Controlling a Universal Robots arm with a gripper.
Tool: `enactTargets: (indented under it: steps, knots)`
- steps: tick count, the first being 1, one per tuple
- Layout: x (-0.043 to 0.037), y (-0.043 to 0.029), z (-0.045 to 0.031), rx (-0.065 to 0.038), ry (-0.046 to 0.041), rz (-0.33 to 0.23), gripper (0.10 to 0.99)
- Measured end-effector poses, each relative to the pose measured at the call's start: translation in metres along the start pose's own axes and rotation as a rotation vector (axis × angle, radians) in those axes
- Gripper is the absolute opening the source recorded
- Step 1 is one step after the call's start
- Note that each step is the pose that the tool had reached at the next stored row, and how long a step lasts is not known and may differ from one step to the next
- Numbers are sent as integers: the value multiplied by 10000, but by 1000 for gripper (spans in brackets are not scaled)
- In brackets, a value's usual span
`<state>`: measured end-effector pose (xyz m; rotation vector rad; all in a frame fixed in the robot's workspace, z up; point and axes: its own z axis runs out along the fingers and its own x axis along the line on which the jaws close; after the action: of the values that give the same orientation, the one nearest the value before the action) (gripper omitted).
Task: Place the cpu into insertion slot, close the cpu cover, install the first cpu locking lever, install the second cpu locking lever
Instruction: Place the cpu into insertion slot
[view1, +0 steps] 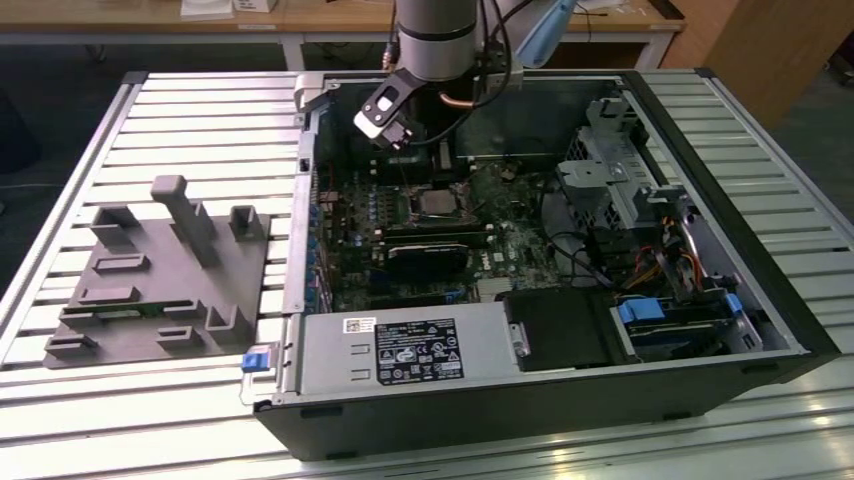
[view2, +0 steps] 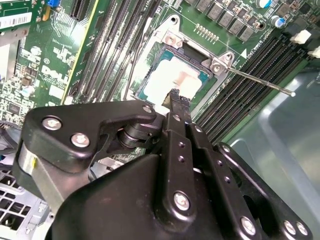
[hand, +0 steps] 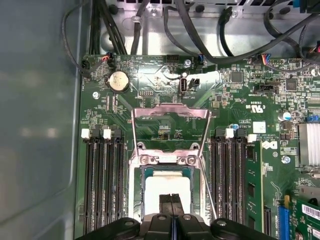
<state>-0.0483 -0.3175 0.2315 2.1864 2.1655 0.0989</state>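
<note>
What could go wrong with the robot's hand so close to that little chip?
The hand has its fingertips right at the cpu sitting in the insertion slot. Pressing down hard might scratch or tilt it.
The cpu cover is flipped open and a thin locking lever sticks out beside the slot, so the hand could perhaps snag one.

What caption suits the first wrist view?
Shut claw over the cpu seated in the insertion slot, cpu cover open.
</note>
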Motion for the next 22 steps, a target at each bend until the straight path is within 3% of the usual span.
enactTargets:
  steps: [15,22]
  knots:
    - [0,25,-274,0,0,0,106]
    - [1,42,-291,0,0,0,106]
